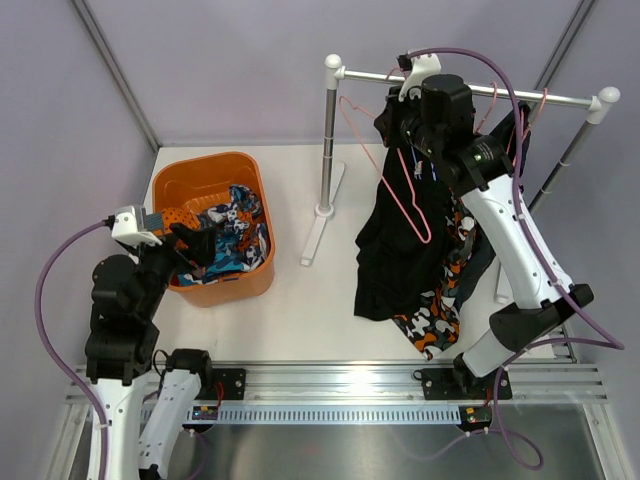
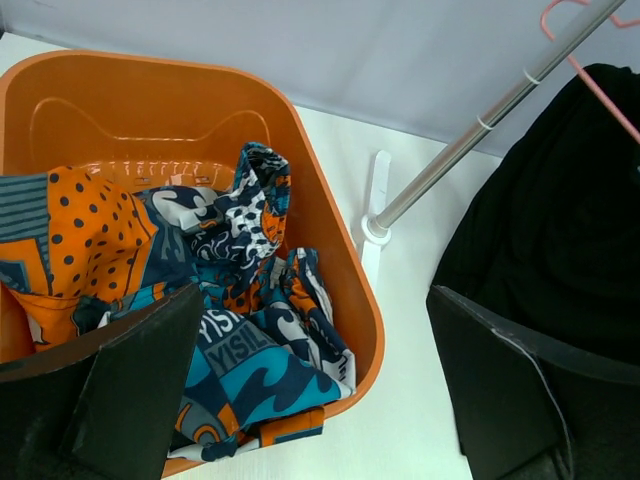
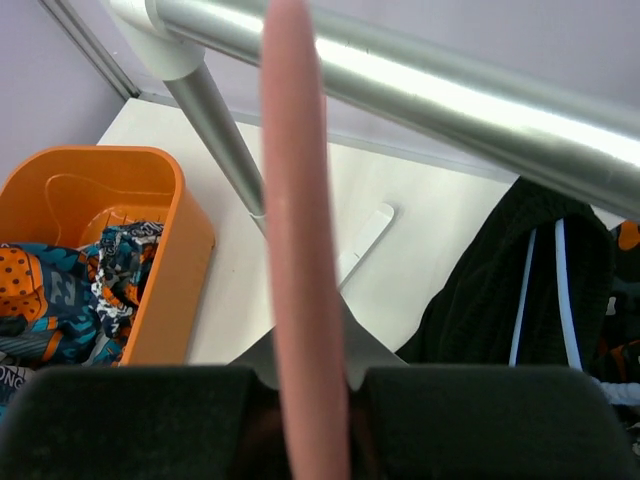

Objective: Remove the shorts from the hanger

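Observation:
Teal-blue and orange patterned shorts lie crumpled in the orange bin. My left gripper hovers open over the bin, holding nothing. My right gripper is up at the rack rail, shut on a pink hanger. Black shorts hang under the rail behind that hanger. Orange, black and white camouflage shorts hang lower behind them. Whether the black shorts are on the gripped hanger is unclear.
The rack's left post stands on a white foot between bin and hanging clothes. Another pink hanger hooks the rail's right end. Grey walls close in behind and at both sides.

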Controlling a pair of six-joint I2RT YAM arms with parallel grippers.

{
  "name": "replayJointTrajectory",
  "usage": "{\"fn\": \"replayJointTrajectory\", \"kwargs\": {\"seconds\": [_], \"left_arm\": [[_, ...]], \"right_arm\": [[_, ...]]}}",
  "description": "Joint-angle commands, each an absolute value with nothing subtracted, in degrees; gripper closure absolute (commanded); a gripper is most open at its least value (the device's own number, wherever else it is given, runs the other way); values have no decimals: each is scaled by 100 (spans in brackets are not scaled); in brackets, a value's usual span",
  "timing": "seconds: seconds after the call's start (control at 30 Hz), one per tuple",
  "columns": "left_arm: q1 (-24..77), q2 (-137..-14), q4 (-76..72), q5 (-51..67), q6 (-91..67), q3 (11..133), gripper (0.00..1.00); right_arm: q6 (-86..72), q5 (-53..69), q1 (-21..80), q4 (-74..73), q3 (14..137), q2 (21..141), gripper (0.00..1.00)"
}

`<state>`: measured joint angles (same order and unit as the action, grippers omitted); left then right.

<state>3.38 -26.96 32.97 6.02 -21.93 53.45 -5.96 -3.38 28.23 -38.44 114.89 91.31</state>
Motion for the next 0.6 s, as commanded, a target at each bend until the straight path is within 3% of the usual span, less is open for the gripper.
{"fn": "replayJointTrajectory", "kwargs": {"seconds": [0.0,0.57], "left_arm": [[360,-2558,3261,554,-1969,5081,1],[395,-2171,3278,413,-1819,4614,1]], "right_arm": [[-396,-351,2830,-3709,11900,9316,100],[-1054,-1169,2830,-4526,13544,10652,100]]}}
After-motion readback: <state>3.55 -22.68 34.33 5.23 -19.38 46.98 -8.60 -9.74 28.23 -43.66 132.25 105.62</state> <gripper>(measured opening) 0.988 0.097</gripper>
